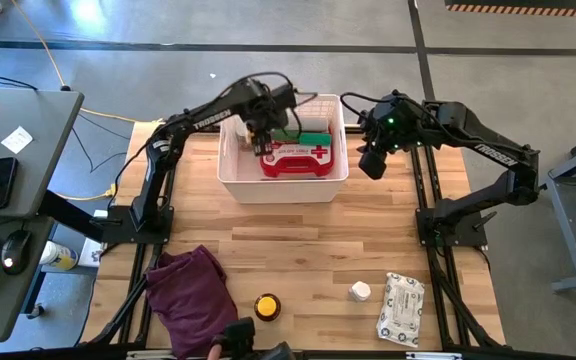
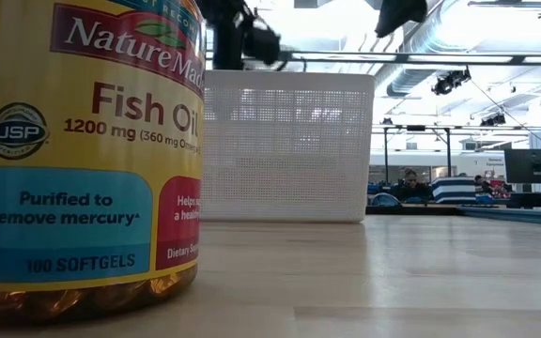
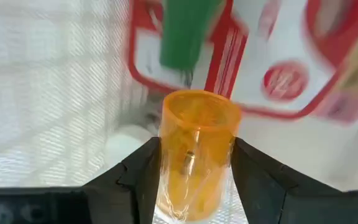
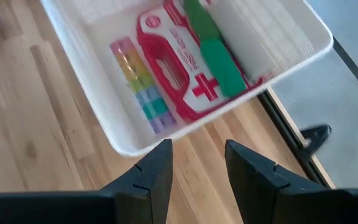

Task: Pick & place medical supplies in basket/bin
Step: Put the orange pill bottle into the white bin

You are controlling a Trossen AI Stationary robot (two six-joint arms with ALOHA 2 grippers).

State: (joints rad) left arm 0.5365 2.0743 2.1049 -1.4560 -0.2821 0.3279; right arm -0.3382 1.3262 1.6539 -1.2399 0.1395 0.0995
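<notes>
Left wrist view, nearest item first: I read the left gripper (image 3: pixel 194 180) as clamped on an amber pill bottle (image 3: pixel 199 149), one dark finger on each side of its translucent, smooth plastic wall. The bottle stands roughly upright between the fingers, mouth away from the camera. Beyond it, toward the upper part of that frame, lie the red first-aid case (image 3: pixel 278 74) and a green roll (image 3: pixel 185 31), so the drop point is straight past the claw, inside the white basket (image 3: pixel 48 81).

High view, catalogue of the table from lower frame upward:
- Dark purple cloth (image 1: pixel 186 290), soft and crumpled, lower left.
- Fish-oil bottle (image 1: pixel 267 306), yellow cap up, lower centre.
- Small white bottle (image 1: pixel 359 292) and white wipes pack (image 1: pixel 401 309), flat crinkled foil, lower right.
- White basket (image 1: pixel 230 178), rigid plastic with fine grid walls, upper centre, its long axis running across the frame. Inside it: the first-aid case (image 1: pixel 298 160), glossy red with a red cross on a white panel, and the green roll (image 1: pixel 308 138).
- Left gripper (image 1: pixel 261 135) sits over the basket's left half.
- Right gripper (image 1: pixel 373 160) waits just right of the basket, fingers apart and empty.

Right wrist view adds a rainbow pill organiser (image 4: pixel 138 81), a row of translucent cells, lying beside the case. I judge the left arm the nearer one for the release.
</notes>
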